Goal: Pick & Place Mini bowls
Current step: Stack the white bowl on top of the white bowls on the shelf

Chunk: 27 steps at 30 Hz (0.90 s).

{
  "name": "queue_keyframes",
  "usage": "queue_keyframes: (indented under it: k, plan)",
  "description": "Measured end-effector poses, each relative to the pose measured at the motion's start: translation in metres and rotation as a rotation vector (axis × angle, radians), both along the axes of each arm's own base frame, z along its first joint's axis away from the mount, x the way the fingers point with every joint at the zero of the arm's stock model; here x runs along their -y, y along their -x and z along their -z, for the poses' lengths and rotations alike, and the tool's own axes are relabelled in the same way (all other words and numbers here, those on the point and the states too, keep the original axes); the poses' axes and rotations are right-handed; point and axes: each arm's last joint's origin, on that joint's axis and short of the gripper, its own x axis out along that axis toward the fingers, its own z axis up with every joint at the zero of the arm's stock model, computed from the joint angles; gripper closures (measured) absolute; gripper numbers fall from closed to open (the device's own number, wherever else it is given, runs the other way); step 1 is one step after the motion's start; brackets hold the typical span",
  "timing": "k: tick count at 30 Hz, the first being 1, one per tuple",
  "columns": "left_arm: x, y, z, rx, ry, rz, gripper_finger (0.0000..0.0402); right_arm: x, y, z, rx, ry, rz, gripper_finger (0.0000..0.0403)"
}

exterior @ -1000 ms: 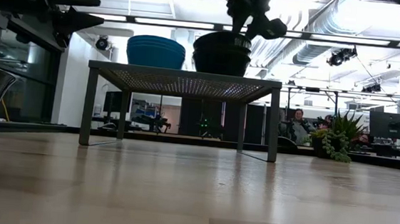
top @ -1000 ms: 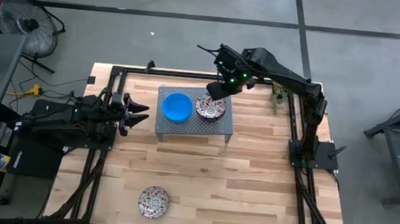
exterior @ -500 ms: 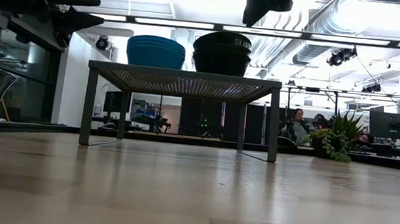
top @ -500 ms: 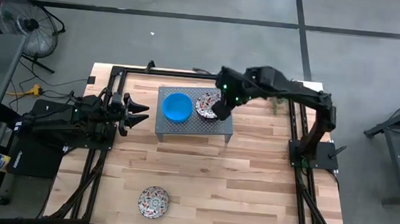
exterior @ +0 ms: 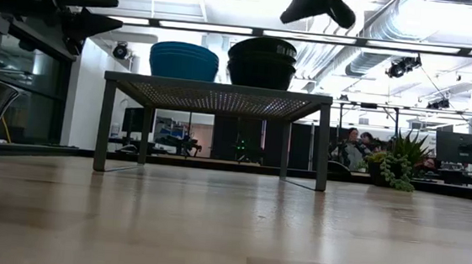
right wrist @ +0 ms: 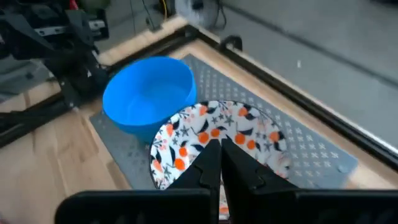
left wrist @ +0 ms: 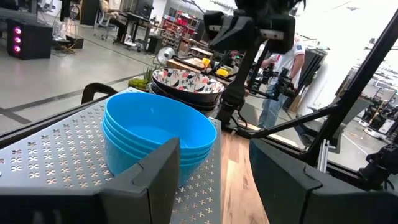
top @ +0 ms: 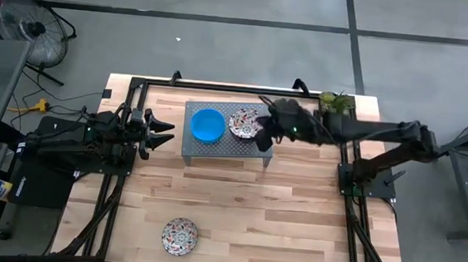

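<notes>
The work surface is a light wooden table (top: 295,211) framed by black rails and standing on a grey concrete floor. We note a floor fan (top: 26,24) off the far left corner and a small potted plant (top: 334,99) near the right arm's base. From table height, the room behind shows ceiling light strips, ducting, desks with monitors and a seated person (exterior: 355,141).

A grey perforated stand (top: 226,148) sits at the far centre of the table. On it we see a stack of blue bowls (top: 207,125) and, just beside it, a stack of floral bowls (top: 244,124). The left wrist view shows both stacks as several nested bowls. One more floral bowl (top: 180,235) rests alone near the front edge, well apart from the stand.

The right gripper (top: 262,130) hovers above the stand's right end, just beside the floral stack, its fingers closed together and empty. The left gripper (top: 163,133) waits left of the stand, fingers spread apart, holding nothing.
</notes>
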Motion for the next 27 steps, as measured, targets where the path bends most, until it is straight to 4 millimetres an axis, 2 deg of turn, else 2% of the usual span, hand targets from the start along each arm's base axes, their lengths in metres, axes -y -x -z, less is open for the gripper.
queue_keyframes:
  k: [10, 17, 27]
  plan:
    - [0.0, 0.0, 0.0, 0.0, 0.0, -0.003, 0.0212, -0.024, 0.004, 0.051, 0.147, 0.123, 0.064, 0.0403]
    - [0.0, 0.0, 0.0, 0.0, 0.004, -0.003, 0.0212, -0.026, 0.005, 0.065, 0.16, 0.125, 0.078, 0.0403]
    - [0.0, 0.0, 0.0, 0.0, 0.001, -0.004, 0.0212, -0.025, 0.004, 0.066, 0.16, 0.124, 0.079, 0.0402]
